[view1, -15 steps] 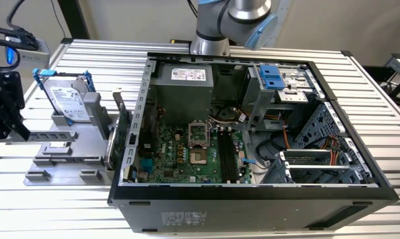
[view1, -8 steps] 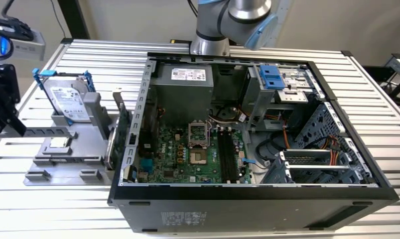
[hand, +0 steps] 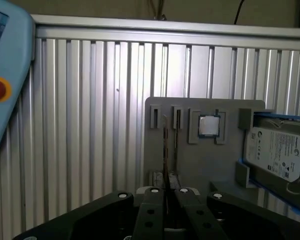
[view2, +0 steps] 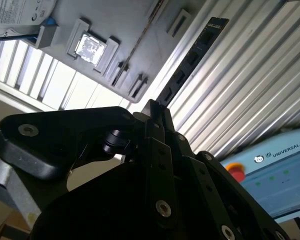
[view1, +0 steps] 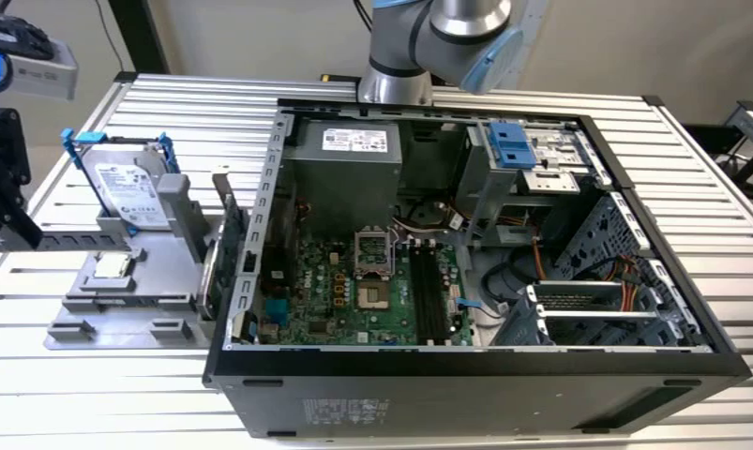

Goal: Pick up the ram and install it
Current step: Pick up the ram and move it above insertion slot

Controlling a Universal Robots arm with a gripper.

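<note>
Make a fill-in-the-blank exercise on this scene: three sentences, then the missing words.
1. In the second wrist view the hand is shut on one end of the ___, a thin dark stick with chips.
2. The hard drive standing on the grey fixture has ___ handles.
3. The fixture stands to the exterior view's ___ of the open computer case.
Missing words: ram; blue; left.

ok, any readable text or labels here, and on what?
Hard drive label: too small to read.
Power supply label: too small.
Case sticker: too small.
Teach pendant: logo line, cut off at the edge.
Ram in the gripper: no legible print.
</note>
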